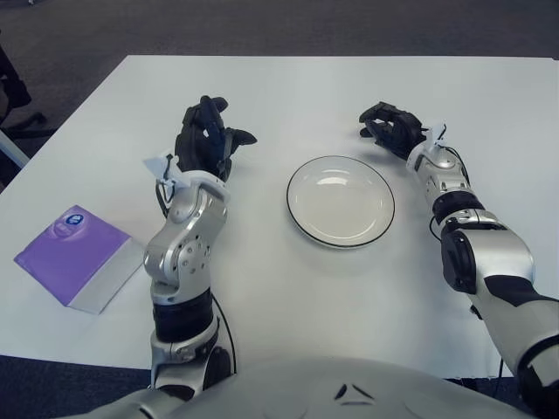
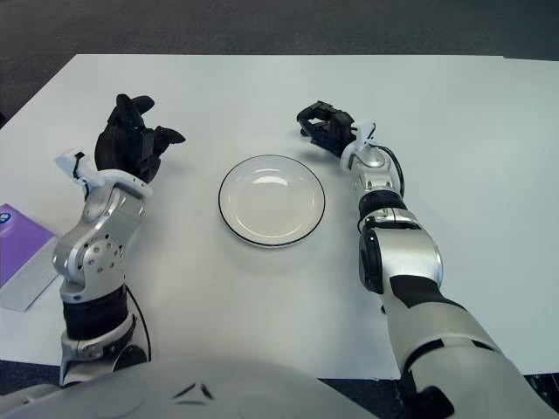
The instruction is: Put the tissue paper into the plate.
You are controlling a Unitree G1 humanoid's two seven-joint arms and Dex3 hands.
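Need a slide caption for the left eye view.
G1's empty left hand raised left of the empty plate, purple tissue pack untouched at table edge, right hand beyond the plate.
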